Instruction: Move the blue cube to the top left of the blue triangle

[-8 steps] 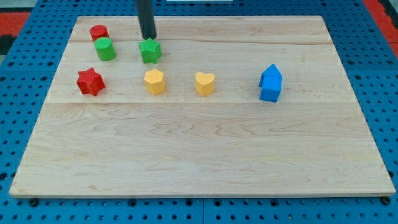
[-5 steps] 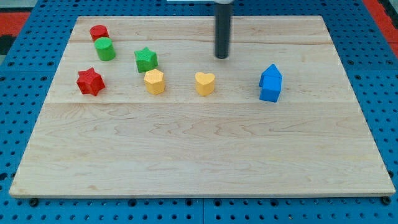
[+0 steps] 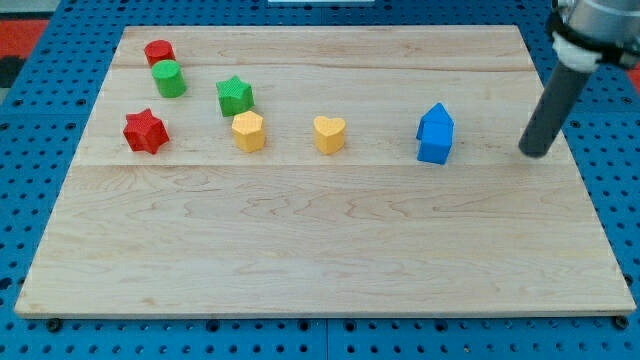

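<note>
Blue cube [image 3: 434, 148] sits touching the blue triangle [image 3: 436, 119], just below it on the bench [image 3: 300, 240], and my tip [image 3: 535, 153], with no end effector, stands well right of the cube.

My tip [image 3: 536, 153] has swung from beside the green star [image 3: 234, 96], nudging it slightly down-left, across the counter [image 3: 320, 240] to the right of the blue cube [image 3: 434, 148].

Bright, even overhead light; sharp focus, soft short shadows, no glare.
</note>
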You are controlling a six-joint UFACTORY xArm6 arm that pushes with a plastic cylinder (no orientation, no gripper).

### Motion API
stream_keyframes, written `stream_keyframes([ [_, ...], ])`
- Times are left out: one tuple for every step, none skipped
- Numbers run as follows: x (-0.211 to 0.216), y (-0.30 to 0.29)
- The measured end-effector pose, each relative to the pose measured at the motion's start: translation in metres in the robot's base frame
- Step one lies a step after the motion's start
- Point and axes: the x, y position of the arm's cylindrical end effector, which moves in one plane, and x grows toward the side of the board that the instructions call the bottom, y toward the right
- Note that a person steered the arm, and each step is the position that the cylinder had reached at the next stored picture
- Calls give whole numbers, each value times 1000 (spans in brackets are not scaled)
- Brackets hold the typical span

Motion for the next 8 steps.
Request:
stream_keyframes([
  [-10, -56],
  [-15, -130],
  [-15, -149],
  [-47, -198],
  [-67, -181],
  [-65, -151],
  [-75, -110],
  [-84, -178],
])
